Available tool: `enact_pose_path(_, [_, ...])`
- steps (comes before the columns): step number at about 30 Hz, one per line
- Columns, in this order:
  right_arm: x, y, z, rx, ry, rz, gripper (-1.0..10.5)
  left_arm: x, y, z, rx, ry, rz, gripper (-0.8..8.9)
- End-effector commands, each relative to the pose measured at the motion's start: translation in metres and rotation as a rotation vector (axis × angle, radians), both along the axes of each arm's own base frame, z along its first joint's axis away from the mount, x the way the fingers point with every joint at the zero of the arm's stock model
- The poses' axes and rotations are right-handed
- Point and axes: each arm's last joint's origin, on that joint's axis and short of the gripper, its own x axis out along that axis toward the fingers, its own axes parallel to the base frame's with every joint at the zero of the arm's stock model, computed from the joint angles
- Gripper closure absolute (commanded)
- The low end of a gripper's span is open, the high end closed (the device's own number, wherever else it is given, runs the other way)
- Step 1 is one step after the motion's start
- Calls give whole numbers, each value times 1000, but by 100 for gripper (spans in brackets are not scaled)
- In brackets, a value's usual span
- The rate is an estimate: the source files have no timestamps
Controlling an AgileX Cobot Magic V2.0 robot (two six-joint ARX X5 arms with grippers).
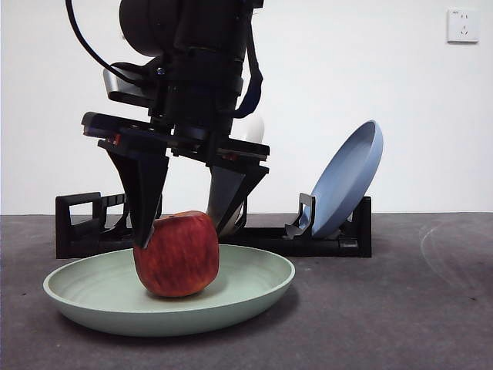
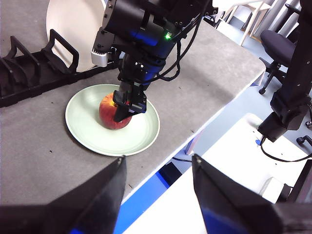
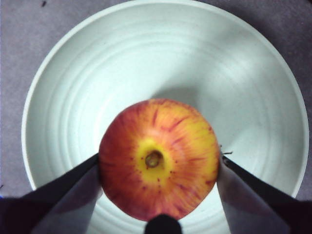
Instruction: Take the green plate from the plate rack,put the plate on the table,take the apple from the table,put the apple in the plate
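Observation:
The dark red apple [image 1: 177, 254] rests in the middle of the pale green plate [image 1: 254, 287], which lies flat on the grey table [image 1: 431, 308] in front of the black plate rack [image 1: 323, 243]. My right gripper [image 1: 183, 231] comes down from above, its jaws touching the apple on both sides. In the right wrist view the apple [image 3: 158, 156] sits stem up between the jaws, over the green plate [image 3: 243, 73]. The left wrist view shows the apple [image 2: 114, 114], plate [image 2: 141, 131] and rack [image 2: 29, 78] from afar. My left gripper [image 2: 158, 160] is open and empty, beyond the table's edge.
A blue plate [image 1: 347, 177] leans in the right end of the rack. A cream-white plate [image 2: 73, 24] stands in the rack behind the right arm. The table's front edge [image 2: 195, 131] runs close to the green plate.

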Motion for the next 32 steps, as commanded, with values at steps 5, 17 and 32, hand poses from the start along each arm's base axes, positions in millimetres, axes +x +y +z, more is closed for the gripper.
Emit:
enact_pose_path(5, [1, 1, -6, -12, 7, 7, 621, 0, 1, -1, -7, 6, 5, 585])
enact_pose_path(17, [0, 0, -7, -27, 21, 8, 410, 0, 1, -1, -7, 6, 5, 585])
enact_pose_path(32, [-17, -49, 70, -43, -11, -17, 415, 2, 0, 0, 1, -14, 57, 585])
